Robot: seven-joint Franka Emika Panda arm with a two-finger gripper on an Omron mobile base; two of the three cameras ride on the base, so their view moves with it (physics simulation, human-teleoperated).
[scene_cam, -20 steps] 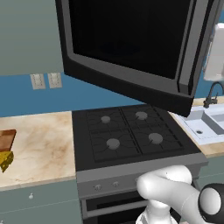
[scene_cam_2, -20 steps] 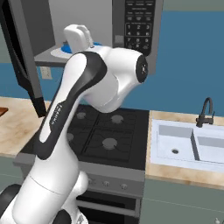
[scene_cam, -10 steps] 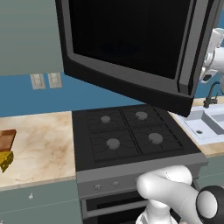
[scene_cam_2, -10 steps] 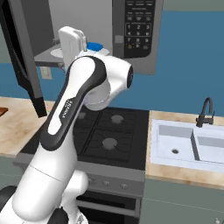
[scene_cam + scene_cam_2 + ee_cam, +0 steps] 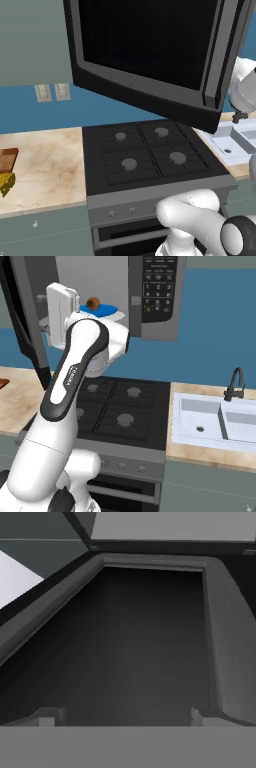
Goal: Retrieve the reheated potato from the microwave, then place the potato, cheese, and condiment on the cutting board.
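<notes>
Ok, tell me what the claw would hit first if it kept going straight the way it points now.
Probably the microwave: the hand view looks along the claw at the inside of its dark open door. The depth is unclear.

The microwave [image 5: 157, 296] has a matt grey casing and dark glossy door glass, above a stove beside a veined marble-look counter [image 5: 45, 165].

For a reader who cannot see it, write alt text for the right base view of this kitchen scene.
A white robot arm reaches up toward an open microwave above a black stove, where a small brown potato sits on a blue plate inside. The microwave's dark door hangs open at the left; a sink with a black faucet lies to the right.
</notes>
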